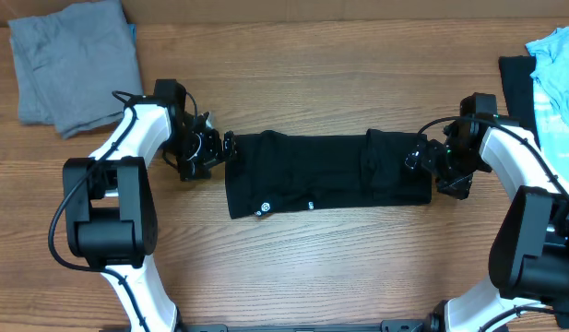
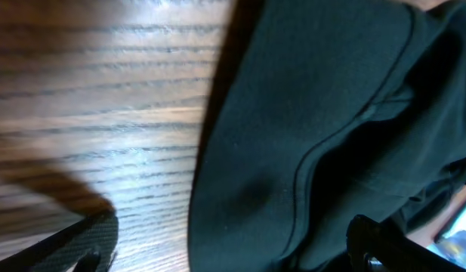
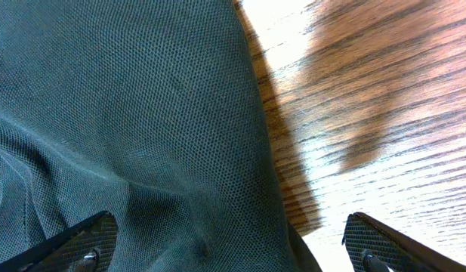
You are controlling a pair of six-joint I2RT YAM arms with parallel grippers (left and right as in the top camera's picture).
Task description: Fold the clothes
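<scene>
Both stand wide apart: left gripper (image 1: 219,148) or right gripper (image 1: 419,158) may snag the black T-shirt (image 1: 321,175), undoing its fold.

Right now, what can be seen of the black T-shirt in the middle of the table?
The black T-shirt lies flat on the wooden table, folded into a long band running left to right. Its fabric looks soft and finely knit, with creases toward the right end. A white round logo and lettering show near the edge nearest the robot. The left gripper and right gripper stand open at its two ends.
</scene>
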